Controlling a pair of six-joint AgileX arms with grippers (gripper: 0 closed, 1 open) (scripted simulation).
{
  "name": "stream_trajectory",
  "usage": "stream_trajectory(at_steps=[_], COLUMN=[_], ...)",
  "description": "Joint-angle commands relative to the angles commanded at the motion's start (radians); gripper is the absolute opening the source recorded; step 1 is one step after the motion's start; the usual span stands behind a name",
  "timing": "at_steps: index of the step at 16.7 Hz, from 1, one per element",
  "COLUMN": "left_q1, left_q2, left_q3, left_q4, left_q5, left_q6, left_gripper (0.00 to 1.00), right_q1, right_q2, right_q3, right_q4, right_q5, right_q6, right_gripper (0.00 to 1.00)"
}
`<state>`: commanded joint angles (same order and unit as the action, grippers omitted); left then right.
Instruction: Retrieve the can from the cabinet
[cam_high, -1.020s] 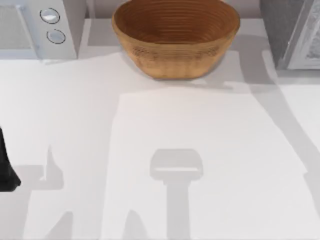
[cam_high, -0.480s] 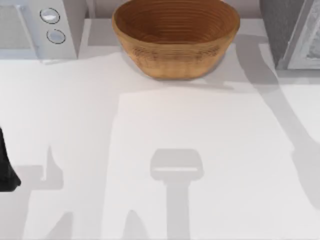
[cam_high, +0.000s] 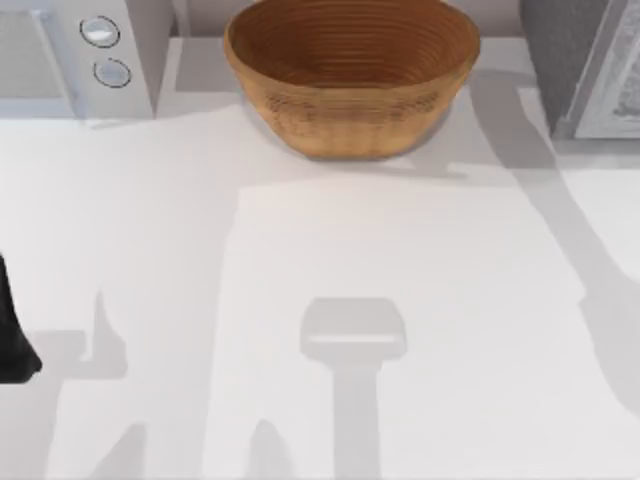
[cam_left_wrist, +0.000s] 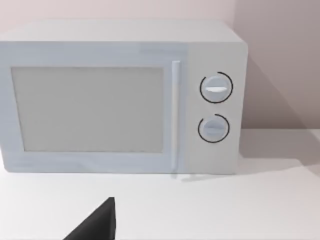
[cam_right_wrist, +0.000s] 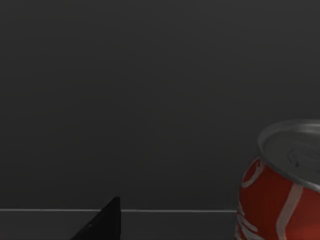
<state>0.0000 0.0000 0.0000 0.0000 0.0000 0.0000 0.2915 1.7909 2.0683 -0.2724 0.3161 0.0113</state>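
Observation:
The can (cam_right_wrist: 281, 192), red with white stripes and a silvery top, stands upright inside the dark cabinet in the right wrist view. It is close to my right gripper (cam_right_wrist: 102, 224), a black part of which shows off to one side of the can without touching it. From above, the grey cabinet (cam_high: 560, 60) stands at the table's back right corner with its pale door (cam_high: 618, 85) beside it. My left gripper (cam_left_wrist: 97, 225) is parked at the table's left edge and faces the microwave (cam_left_wrist: 120, 100).
A large woven bowl (cam_high: 350, 75) sits at the back middle of the table. A white microwave (cam_high: 75, 55) with two dials stands at the back left. My left arm (cam_high: 12, 335) shows as a black shape at the left edge.
The arm's shadow on the right side of the table has shifted slightly toward the cabinet. The bowl, the microwave and my left arm have stayed put.

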Motion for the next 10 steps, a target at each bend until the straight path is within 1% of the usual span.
stream_trajectory(at_steps=[10], left_q1=[0.0], left_q2=[0.0], left_q3=[0.0], left_q4=[0.0], left_q5=[0.0], left_q6=[0.0], left_gripper=[1.0], right_q1=[0.0], right_q2=[0.0], right_q3=[0.0], right_q4=[0.0], right_q5=[0.0], right_q6=[0.0], right_gripper=[0.1])
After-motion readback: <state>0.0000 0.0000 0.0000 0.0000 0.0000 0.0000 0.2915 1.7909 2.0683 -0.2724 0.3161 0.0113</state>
